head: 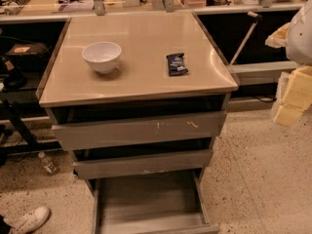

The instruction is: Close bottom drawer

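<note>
Here the gripper (294, 97), open and empty, hangs right of the open bottom drawer (148, 199), so a skewed push could jam it.

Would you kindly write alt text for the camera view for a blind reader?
The narrow grey-brown bottom drawer of a three-drawer cabinet stands pulled far out. The robot's pale pincer hangs at the right edge, apart from it. A white bowl rests on top.
</note>
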You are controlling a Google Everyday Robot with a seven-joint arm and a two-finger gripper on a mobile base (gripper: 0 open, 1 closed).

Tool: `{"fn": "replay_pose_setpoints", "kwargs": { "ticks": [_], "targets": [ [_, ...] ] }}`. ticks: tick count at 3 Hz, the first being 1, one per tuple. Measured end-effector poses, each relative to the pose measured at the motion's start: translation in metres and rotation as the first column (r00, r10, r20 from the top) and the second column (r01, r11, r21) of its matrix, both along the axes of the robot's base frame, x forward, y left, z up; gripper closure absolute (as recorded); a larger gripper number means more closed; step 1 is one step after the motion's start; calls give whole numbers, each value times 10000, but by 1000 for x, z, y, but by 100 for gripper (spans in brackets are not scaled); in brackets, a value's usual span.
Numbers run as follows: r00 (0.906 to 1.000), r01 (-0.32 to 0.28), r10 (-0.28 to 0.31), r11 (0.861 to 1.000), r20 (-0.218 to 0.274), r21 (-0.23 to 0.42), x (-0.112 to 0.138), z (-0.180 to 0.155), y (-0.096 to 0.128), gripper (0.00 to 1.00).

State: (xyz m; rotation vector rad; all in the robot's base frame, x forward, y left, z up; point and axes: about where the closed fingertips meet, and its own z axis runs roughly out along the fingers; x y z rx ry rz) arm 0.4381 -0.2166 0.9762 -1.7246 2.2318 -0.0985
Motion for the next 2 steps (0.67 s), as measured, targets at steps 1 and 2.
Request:
{"fn": "replay_pose_setpoints", "kwargs": {
  "ticks": [1, 2],
  "targets": [
    [10000, 0, 0, 10000, 0, 0, 0, 0, 0, 0],
    [10000, 0, 0, 10000, 1, 0, 0, 0, 0, 19]
  ]
}}
